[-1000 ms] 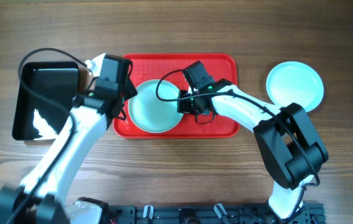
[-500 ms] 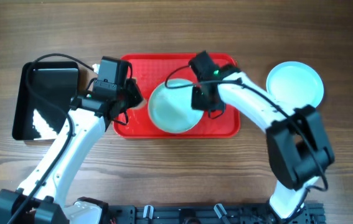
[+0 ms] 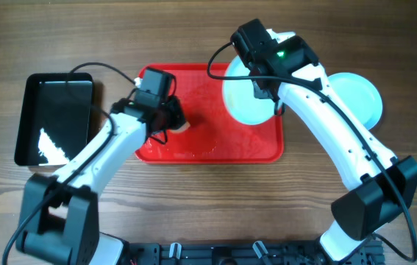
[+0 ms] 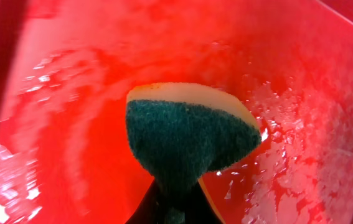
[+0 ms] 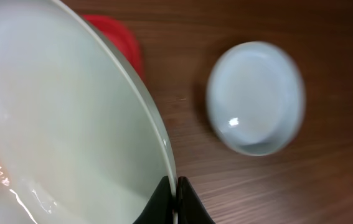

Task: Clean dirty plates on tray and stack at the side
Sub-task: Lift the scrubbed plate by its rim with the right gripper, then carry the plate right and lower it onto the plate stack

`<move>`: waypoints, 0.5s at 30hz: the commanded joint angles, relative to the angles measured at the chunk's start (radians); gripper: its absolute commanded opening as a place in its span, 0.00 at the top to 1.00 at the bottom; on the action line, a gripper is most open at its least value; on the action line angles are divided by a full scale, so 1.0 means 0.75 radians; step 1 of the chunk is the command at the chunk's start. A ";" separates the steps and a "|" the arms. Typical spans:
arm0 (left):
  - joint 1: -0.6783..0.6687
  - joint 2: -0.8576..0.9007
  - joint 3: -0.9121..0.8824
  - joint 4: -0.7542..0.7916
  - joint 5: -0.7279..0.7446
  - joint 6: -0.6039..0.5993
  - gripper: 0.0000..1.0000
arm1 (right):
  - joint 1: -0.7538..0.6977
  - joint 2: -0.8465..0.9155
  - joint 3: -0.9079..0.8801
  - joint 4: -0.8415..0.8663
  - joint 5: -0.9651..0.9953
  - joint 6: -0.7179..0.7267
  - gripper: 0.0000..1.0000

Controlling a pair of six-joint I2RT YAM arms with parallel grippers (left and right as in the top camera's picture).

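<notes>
The right end effector [image 5: 176,194] clamps a plate [image 3: 246,99] by its rim above the right end of the tray [image 3: 223,151]. The left end effector [image 3: 173,118] pinches a sponge [image 4: 188,134] over the tray. A second plate [image 3: 357,99] lies on the table [image 3: 193,206].

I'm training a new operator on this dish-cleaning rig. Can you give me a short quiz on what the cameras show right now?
1. True or false: the left gripper holds a sponge over the red tray.
2. The right gripper grips a plate by: A) its rim, B) its centre, C) it grips nothing.
3. Fill in: a second plate lies on the bare wooden ____, to the right of the tray.

Key: 1 true; 2 A; 3 table.
</notes>
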 commanded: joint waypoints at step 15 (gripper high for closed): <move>-0.055 0.071 0.006 0.095 0.020 0.011 0.96 | 0.206 -0.022 0.028 -0.032 0.659 -0.186 0.96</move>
